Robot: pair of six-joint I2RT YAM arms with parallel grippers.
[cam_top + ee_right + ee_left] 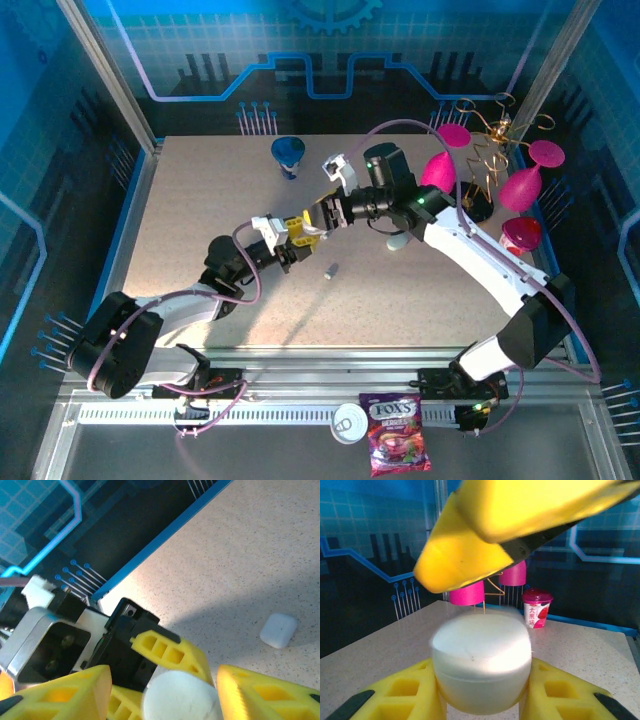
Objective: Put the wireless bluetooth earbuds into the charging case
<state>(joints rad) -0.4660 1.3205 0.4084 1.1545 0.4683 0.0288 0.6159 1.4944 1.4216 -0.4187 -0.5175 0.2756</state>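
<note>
My arms (478, 258) are black with white shells, purple cables (400, 122) looping alongside; my left end effector (297, 232) and right end effector (328, 213) wear yellow, hollow-celled fingers (395, 695).

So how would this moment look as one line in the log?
left gripper: shut on white case | right gripper: open around the case | small white item: loose on table

The right gripper (164, 675) has its yellow fingers (60, 695) apart, one on each side of a white rounded case (181, 697). A yellow finger of the left gripper (160, 680) lies against this case. A small white pebble-shaped case (278, 630) lies apart on the speckled table (240, 555).
</note>
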